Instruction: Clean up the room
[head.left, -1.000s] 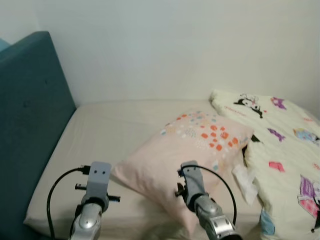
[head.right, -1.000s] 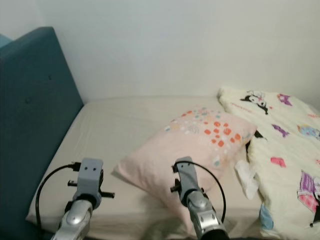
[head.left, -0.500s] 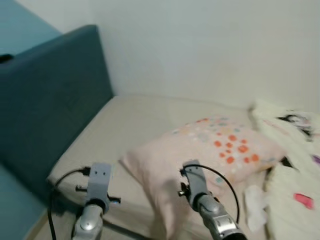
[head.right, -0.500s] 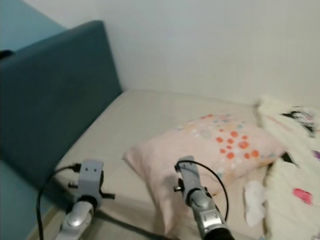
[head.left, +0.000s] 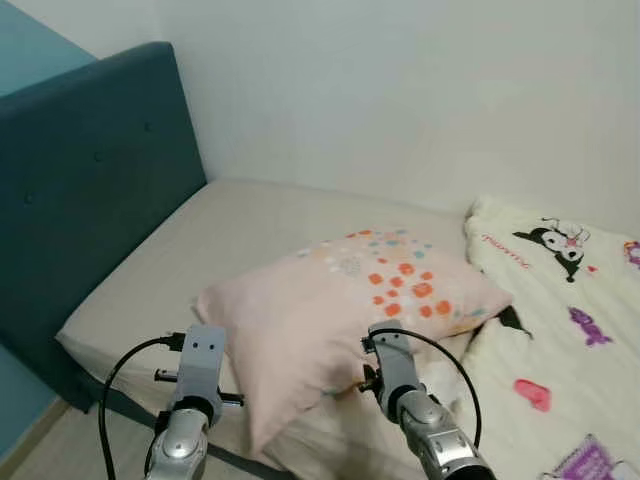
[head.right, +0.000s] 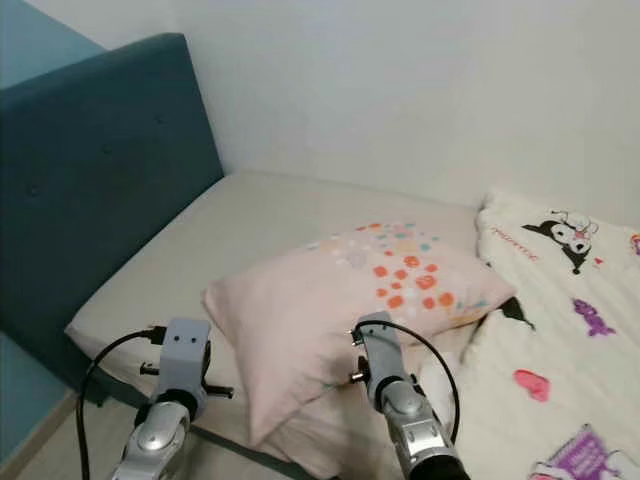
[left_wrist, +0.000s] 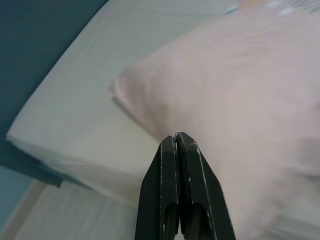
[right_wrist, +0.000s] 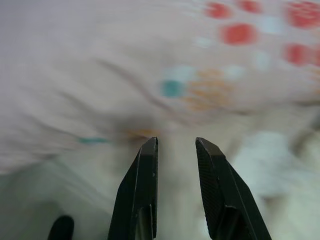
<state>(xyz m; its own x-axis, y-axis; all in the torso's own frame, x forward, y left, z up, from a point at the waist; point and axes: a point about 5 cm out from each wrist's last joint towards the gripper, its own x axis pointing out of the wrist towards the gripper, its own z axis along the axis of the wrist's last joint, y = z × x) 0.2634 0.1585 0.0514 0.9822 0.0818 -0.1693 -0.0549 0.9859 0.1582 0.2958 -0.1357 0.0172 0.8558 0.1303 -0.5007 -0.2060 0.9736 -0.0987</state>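
**A:** Start with what's closest. Where are the 2 arms?

**B:** Both are low in front of the robot, at the near edge of the bed. The left gripper (left_wrist: 178, 137) has its 2 black fingers pressed together with nothing between them. The right gripper (right_wrist: 175, 145) has its fingers spread a little, also empty.

**A:** And the pillow?

**B:** The pink pillow (head.left: 330, 305) lies on the mattress (head.left: 190, 255) just ahead of both grippers. Its near corner hangs toward the bed edge between the 2 arms. The spotted end points away, toward the far right. So its long axis runs diagonally, from near left to far right.

**A:** Which arm is nearer to it?

**B:** The right one, I'd say. In the right wrist view the fingertips sit just short of the pillow's lower edge, aimed at the seam where it meets the sheet. The left gripper points at the pillow's near-left corner, a bit further off.

**A:** What's beyond?

**B:** To the right, a cream blanket (head.left: 560, 310) with cartoon prints, bunched up against the pillow. On the far left, the teal headboard (head.left: 90, 190), and behind everything a white wall (head.left: 400, 90). My guess is the pillow belongs up by that headboard.
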